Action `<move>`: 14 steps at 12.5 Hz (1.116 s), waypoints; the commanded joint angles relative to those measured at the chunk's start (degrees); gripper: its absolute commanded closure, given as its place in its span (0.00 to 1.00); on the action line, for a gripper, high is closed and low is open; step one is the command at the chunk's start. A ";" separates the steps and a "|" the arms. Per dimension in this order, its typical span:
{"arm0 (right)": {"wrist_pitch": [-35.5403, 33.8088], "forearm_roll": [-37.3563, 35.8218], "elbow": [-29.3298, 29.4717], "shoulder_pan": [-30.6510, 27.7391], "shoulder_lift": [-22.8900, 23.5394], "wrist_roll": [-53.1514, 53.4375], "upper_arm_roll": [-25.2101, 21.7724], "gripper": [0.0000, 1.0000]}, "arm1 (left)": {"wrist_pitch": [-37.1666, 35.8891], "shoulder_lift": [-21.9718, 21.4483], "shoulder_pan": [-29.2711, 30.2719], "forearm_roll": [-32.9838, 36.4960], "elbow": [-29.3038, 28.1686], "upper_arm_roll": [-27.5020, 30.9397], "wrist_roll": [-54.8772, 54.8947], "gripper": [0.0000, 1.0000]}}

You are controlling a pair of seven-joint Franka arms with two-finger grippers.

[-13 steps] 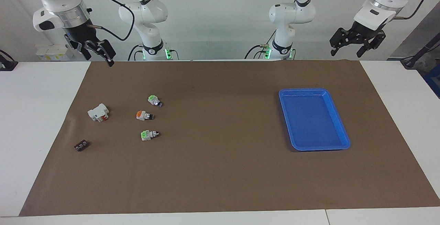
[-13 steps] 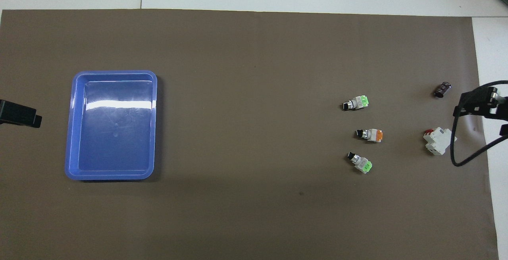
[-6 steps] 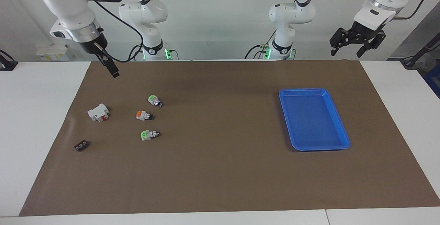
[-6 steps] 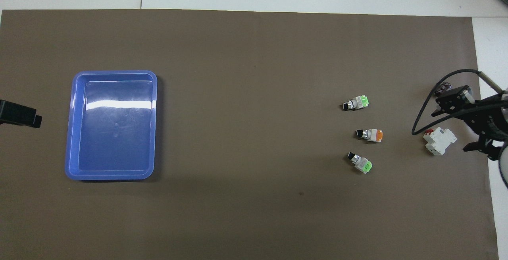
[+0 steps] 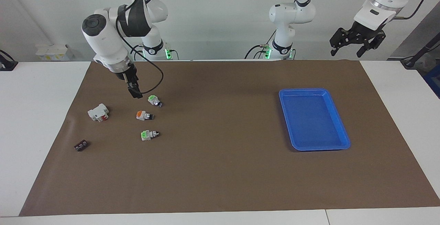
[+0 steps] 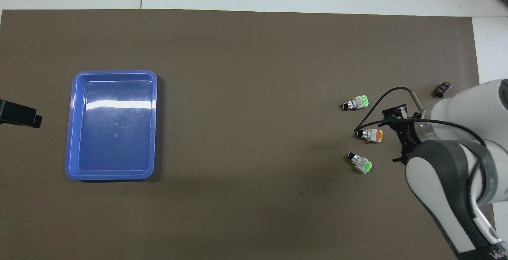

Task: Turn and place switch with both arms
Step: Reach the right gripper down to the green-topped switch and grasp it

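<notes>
Two green-capped switches lie on the brown mat: one switch [image 5: 154, 100] [image 6: 358, 162] nearer to the robots and another switch [image 5: 149, 134] [image 6: 356, 103] farther away. Between them lies an orange-capped one [image 5: 144, 115] [image 6: 370, 134]. My right gripper [image 5: 136, 93] [image 6: 396, 136] hangs low and open over the mat, between the row of switches and the white block, closest to the orange-capped switch and touching nothing. My left gripper [image 5: 348, 49] [image 6: 20, 114] waits, raised and open, at the left arm's end of the table, holding nothing.
A white block with red parts [image 5: 98, 112] lies toward the right arm's end; the arm hides it in the overhead view. A small black part [image 5: 81, 145] [image 6: 442, 89] lies farther out. A blue tray [image 5: 338, 115] [image 6: 70, 133] stands toward the left arm's end.
My right arm has swung in from the mat's edge toward the switches and come down lower, its gripper turning on the way. The left arm and all the parts have stayed put.
</notes>
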 commanded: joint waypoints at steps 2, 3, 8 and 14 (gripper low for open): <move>6.75 5.86 -6.42 -0.78 0.87 3.88 0.07 0.00 | -0.05 -1.37 -0.13 -0.17 -1.53 0.23 -0.13 0.00; 8.16 7.46 -8.09 -2.00 0.97 5.02 -0.02 0.00 | -0.05 -1.37 -0.13 -0.17 -1.45 0.23 -0.13 0.00; 15.19 11.86 -15.38 -4.74 1.93 8.98 -0.02 0.00 | -0.14 -1.46 -0.13 -0.17 -1.45 0.32 -0.13 0.00; 21.09 17.58 -20.49 -5.36 2.11 8.28 0.07 0.00 | -0.05 -1.37 -0.13 -0.17 -1.45 0.23 -0.13 0.00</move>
